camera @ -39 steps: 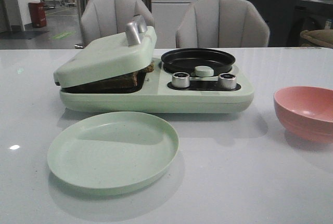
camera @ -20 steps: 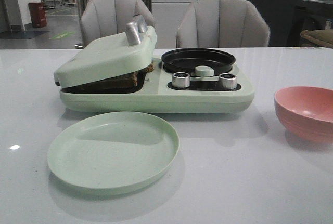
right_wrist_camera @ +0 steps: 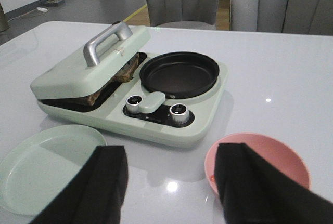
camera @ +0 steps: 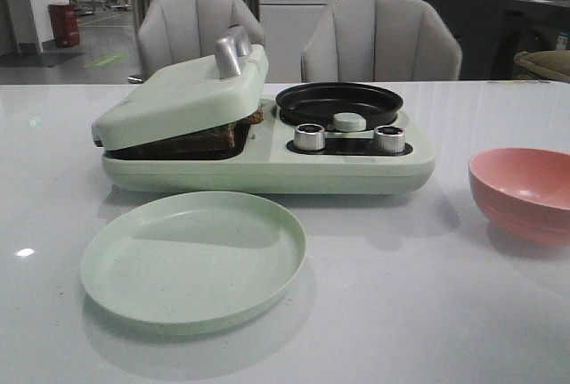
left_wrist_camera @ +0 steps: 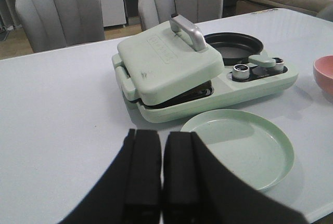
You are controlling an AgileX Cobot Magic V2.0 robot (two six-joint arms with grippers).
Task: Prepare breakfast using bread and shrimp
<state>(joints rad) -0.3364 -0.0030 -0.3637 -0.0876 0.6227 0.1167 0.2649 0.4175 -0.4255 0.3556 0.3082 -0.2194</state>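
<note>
The bread (camera: 212,138) lies in the left bay of a mint-green breakfast maker (camera: 267,170), under its lid (camera: 183,94), which rests tilted on the dark-crusted slices (right_wrist_camera: 126,71). The round black pan (camera: 338,102) on the right side is empty. I cannot make out the shrimp; only a tiny orange speck (right_wrist_camera: 212,177) shows in the pink bowl (right_wrist_camera: 270,154) beside a right finger. My left gripper (left_wrist_camera: 162,133) hangs shut and empty over the table, short of the green plate (left_wrist_camera: 244,146). My right gripper (right_wrist_camera: 169,151) is open and empty between plate and bowl. Neither gripper appears in the front view.
An empty mint-green plate (camera: 194,259) sits in front of the breakfast maker. The pink bowl (camera: 525,190) stands at the right. Two silver knobs (camera: 310,137) and a lever face the front. Two grey chairs (camera: 378,36) stand behind the table.
</note>
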